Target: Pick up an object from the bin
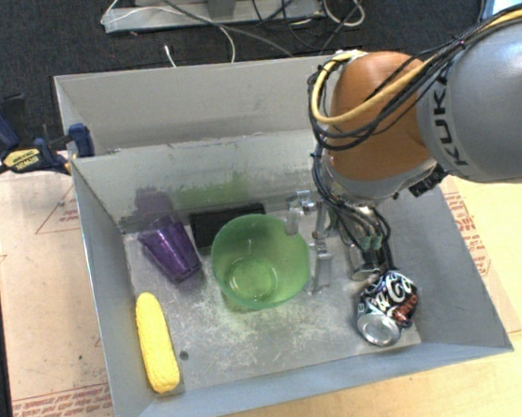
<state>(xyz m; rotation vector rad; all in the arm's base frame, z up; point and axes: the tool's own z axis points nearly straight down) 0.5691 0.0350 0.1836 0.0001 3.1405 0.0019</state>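
Note:
My gripper (310, 242) hangs under the orange wrist cover at the right edge of a light green bowl (253, 262) in the middle of the bin. Its two metal fingers (323, 263) stand apart, one at the bowl's upper right rim and one at its right side, so it is open with nothing held. A crushed black, white and red drink can (384, 307) lies just right of the gripper, toward the front right corner. A flat black thing (218, 223) lies behind the bowl, partly hidden by it.
A purple cup (169, 245) lies on its side left of the bowl. A yellow corn cob (156, 342) lies along the front left wall. The arm and its cables cover the bin's back right part.

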